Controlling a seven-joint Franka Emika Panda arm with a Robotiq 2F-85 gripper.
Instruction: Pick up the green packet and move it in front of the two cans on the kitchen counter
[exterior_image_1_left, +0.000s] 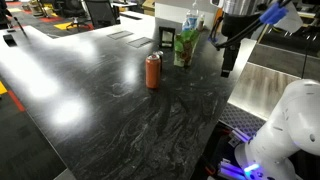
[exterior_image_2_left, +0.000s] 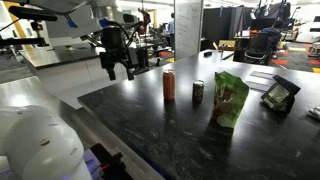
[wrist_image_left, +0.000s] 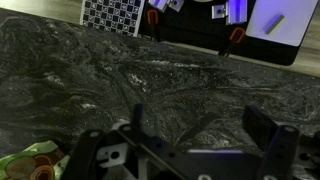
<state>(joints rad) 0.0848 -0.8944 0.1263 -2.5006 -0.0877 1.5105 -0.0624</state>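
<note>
The green packet (exterior_image_1_left: 185, 47) stands upright on the black kitchen counter (exterior_image_1_left: 110, 110), also seen in an exterior view (exterior_image_2_left: 229, 98). The orange-red can (exterior_image_1_left: 153, 70) and the dark can with a silver top (exterior_image_1_left: 167, 38) stand near it; both cans show in an exterior view too, orange-red (exterior_image_2_left: 169, 84) and dark (exterior_image_2_left: 198, 92). My gripper (exterior_image_2_left: 120, 68) hangs open and empty above the counter's edge, well apart from the packet and cans. In the wrist view the two fingers (wrist_image_left: 200, 125) are spread over bare counter, and a bit of the green packet (wrist_image_left: 28, 165) shows at the bottom left.
A clear bottle with a blue label (exterior_image_1_left: 190, 19) stands just behind the packet. A small black pouch (exterior_image_2_left: 280, 95) sits on the counter beyond the packet. A checkered board (wrist_image_left: 110, 14) lies past the counter edge. The robot's white base (exterior_image_1_left: 285, 130) is close by.
</note>
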